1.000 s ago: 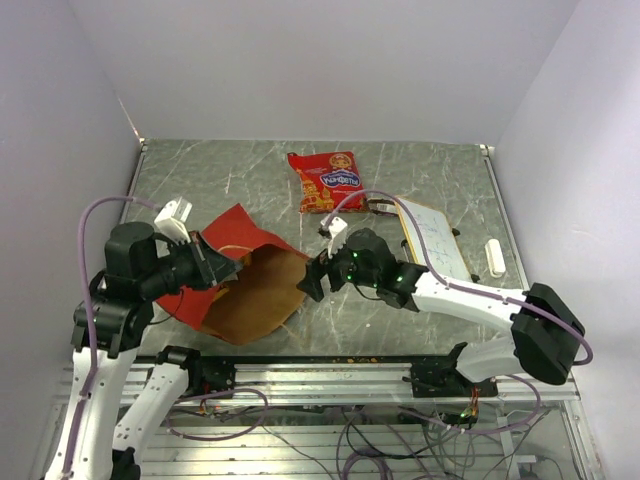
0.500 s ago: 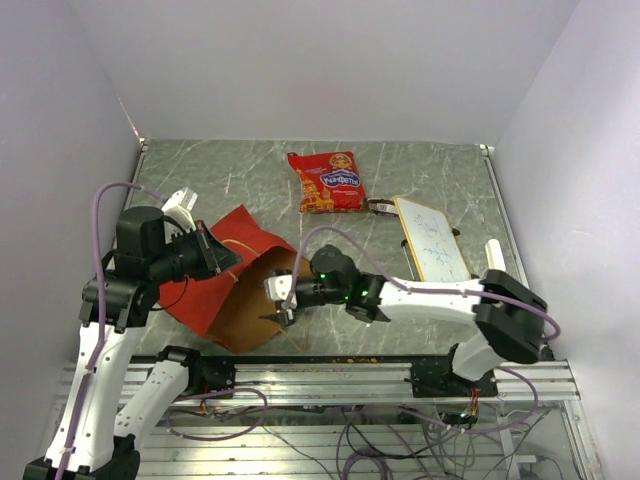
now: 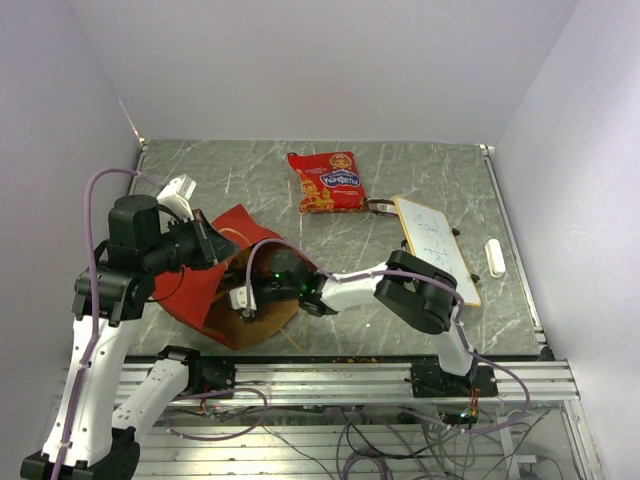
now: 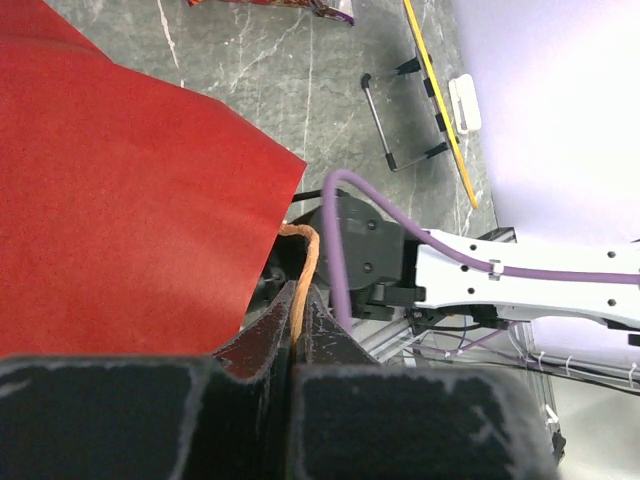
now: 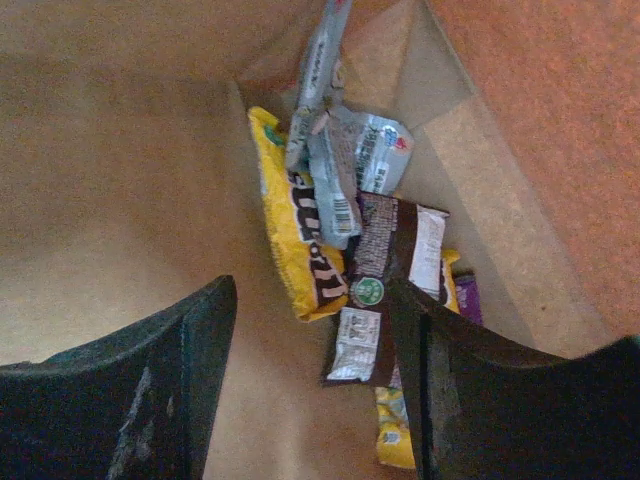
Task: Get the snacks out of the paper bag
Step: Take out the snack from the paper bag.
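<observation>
Deep inside paper bag, snacks just ahead of right gripper

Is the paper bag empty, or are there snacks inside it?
Not empty: the right wrist view shows a yellow packet, a brown wrapper and silvery wrappers inside the paper bag.

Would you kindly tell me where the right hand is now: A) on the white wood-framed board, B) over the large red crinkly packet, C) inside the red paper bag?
C: the right hand sits between the brown kraft walls of the red paper bag, a small yellow packet and a dark wrapper ahead of it.
</observation>
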`<state>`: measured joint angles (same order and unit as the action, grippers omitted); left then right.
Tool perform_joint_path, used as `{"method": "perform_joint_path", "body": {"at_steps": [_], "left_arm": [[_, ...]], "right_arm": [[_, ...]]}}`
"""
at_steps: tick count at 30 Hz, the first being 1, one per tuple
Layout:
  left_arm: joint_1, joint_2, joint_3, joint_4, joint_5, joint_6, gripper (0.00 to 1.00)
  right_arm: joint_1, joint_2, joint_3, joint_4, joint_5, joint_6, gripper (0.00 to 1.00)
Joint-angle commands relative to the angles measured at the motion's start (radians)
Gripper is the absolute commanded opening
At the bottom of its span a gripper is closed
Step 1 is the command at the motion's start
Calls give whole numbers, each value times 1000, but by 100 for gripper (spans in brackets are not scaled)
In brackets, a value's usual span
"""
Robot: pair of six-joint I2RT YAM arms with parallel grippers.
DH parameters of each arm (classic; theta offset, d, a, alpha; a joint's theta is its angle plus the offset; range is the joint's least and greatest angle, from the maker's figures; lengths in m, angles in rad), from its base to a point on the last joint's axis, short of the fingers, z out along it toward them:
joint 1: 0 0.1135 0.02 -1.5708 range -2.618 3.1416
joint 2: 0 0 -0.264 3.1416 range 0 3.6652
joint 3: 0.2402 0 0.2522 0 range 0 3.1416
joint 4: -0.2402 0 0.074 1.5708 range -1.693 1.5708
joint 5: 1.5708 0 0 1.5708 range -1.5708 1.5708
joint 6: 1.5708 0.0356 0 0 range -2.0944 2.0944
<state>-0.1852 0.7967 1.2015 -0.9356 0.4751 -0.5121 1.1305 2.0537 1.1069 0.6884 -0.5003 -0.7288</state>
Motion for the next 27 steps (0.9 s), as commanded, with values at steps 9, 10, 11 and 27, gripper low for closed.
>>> {"method": "perform_joint_path", "body": {"at_steps": [9, 10, 11, 27], "left_arm": [[-2, -7, 32, -7, -1, -5, 7], [-2, -6, 36, -11, -5, -2, 7], [-2, -5, 42, -17, -9, 1, 7], [-2, -44, 20, -28, -149, -73, 7]], "right_arm": [[-12, 221, 222, -201, 35, -275, 58], [-13, 237, 240, -222, 32, -290, 58], [-15, 251, 263, -244, 41, -299, 57], [-26, 198, 291, -316, 30, -202, 0]]}}
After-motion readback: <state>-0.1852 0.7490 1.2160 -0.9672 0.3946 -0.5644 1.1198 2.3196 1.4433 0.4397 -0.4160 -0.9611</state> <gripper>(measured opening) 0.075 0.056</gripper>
